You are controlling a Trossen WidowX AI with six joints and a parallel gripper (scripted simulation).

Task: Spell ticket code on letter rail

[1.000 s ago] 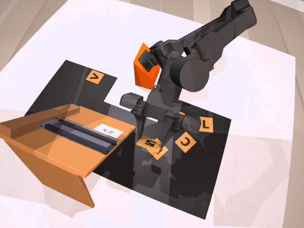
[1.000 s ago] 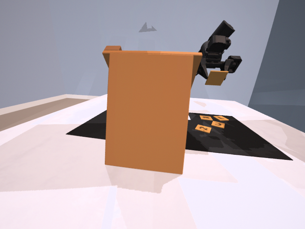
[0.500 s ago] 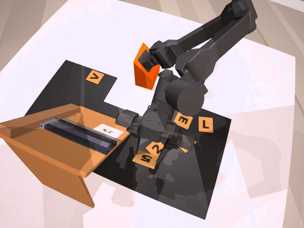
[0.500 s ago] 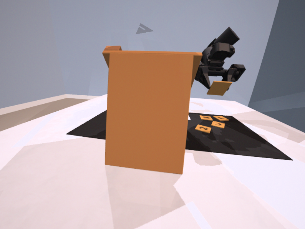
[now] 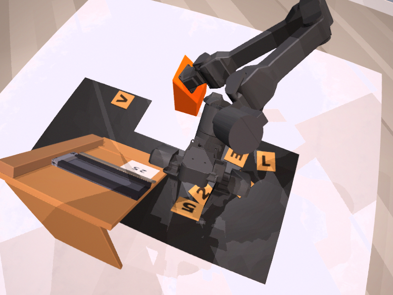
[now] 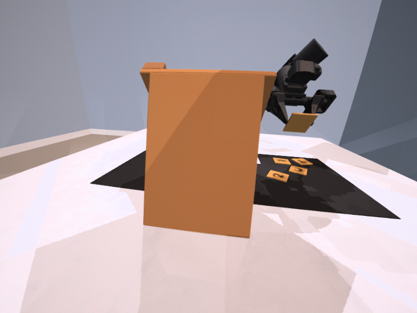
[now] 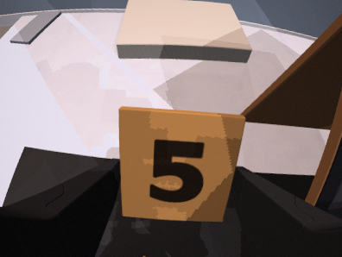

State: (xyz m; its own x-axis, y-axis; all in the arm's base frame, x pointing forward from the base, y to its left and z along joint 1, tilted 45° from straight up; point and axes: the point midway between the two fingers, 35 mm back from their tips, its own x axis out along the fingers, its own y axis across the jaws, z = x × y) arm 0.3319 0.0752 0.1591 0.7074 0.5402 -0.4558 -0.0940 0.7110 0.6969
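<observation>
My gripper (image 5: pixel 190 198) is shut on the orange tile marked 5 (image 5: pixel 186 208) and holds it in the air above the black mat, to the right of the board's near corner. The tile fills the middle of the wrist view (image 7: pixel 180 164) and shows from below in the exterior view (image 6: pixel 300 122). The dark letter rail (image 5: pixel 101 174) on the sloping brown board (image 5: pixel 73 180) holds no tile. The white ticket (image 5: pixel 139 169) beside the rail reads 25. The tile marked 2 (image 5: pixel 200 193) lies on the mat under my gripper (image 7: pixel 178 210), partly hidden.
Tiles E (image 5: pixel 236 157) and L (image 5: pixel 266 162) lie on the mat behind my wrist, and tile V (image 5: pixel 122 100) lies at the mat's far left. An orange block (image 5: pixel 188 87) stands behind the arm. A flat pale slab (image 7: pixel 184 29) lies far off.
</observation>
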